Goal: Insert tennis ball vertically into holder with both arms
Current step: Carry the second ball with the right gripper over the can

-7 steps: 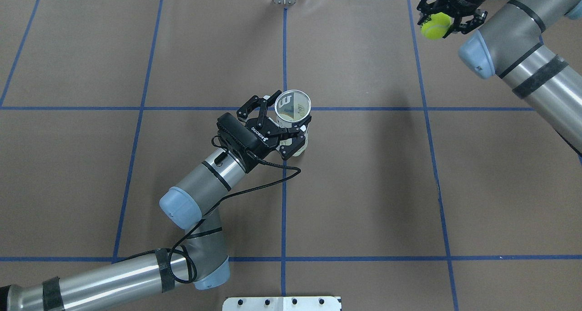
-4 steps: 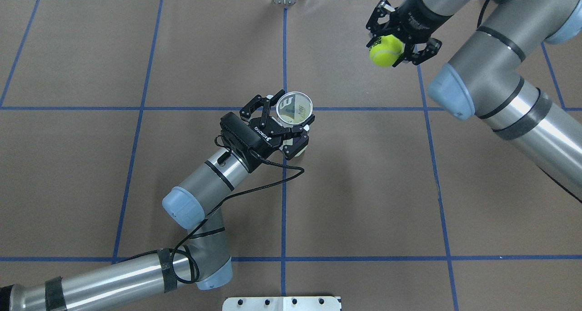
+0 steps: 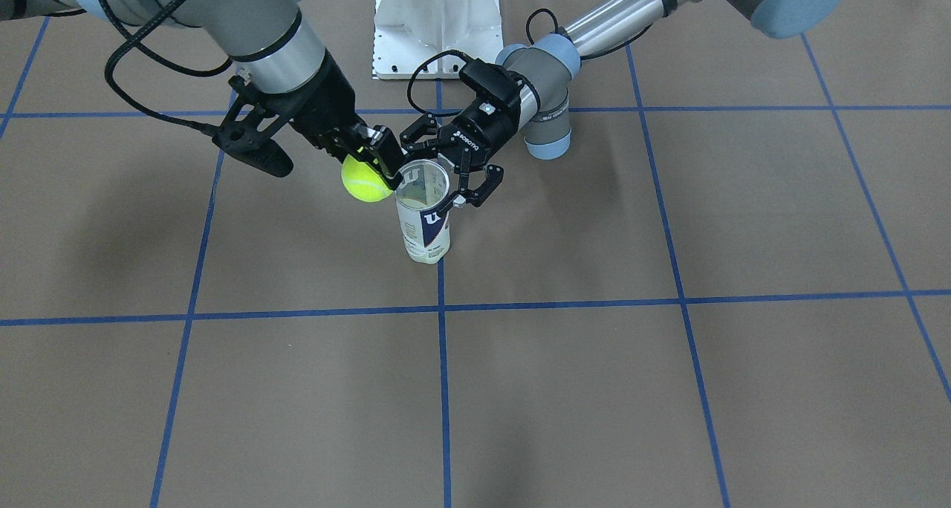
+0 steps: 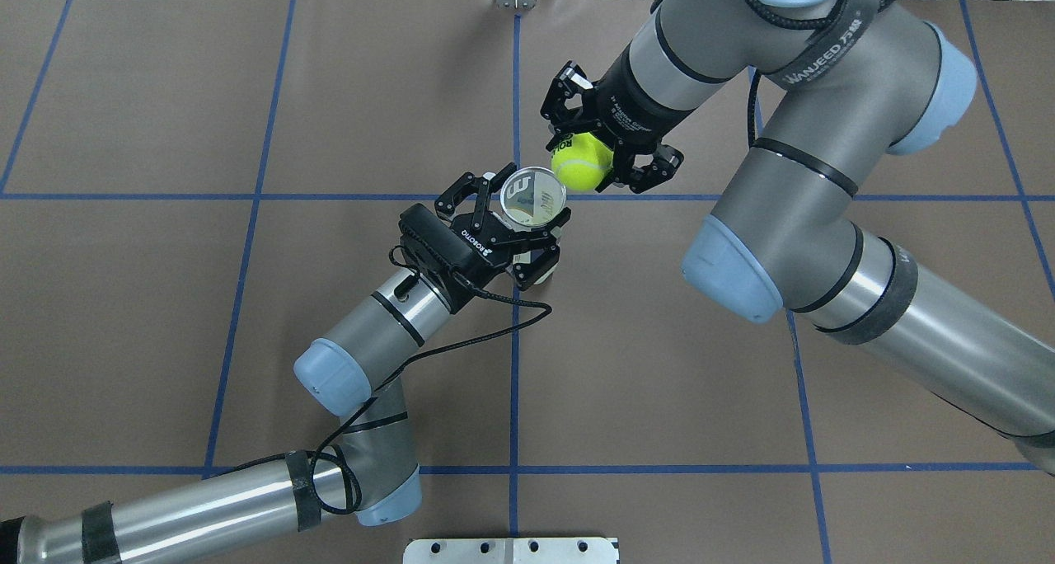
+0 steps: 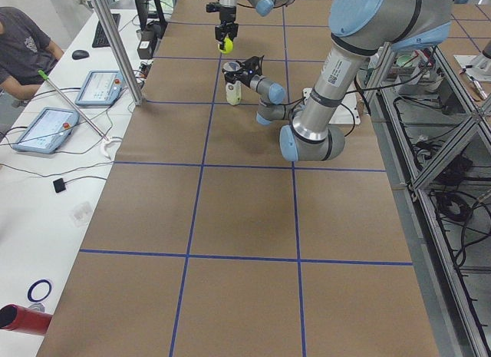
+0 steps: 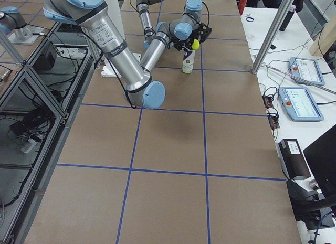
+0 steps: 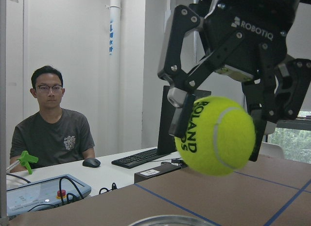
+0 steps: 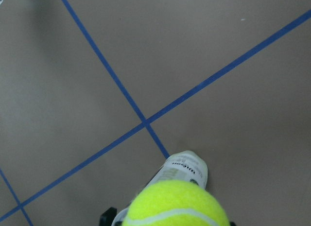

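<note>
Tennis ball [image 4: 579, 172] sits clamped in our right gripper [image 4: 595, 162], just beside the rim of the tennis-ball can [image 3: 425, 229]. Our left gripper [image 4: 521, 222] grips that upright can mid-table. We should centre over the mouth, then descend straight.

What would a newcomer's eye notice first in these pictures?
The bright yellow-green felt tennis ball, gripped in the right arm's black claw, hangs beside the open mouth of the clear cylindrical plastic can near the brown table's middle. The left arm's black claw clasps that upright can.
</note>
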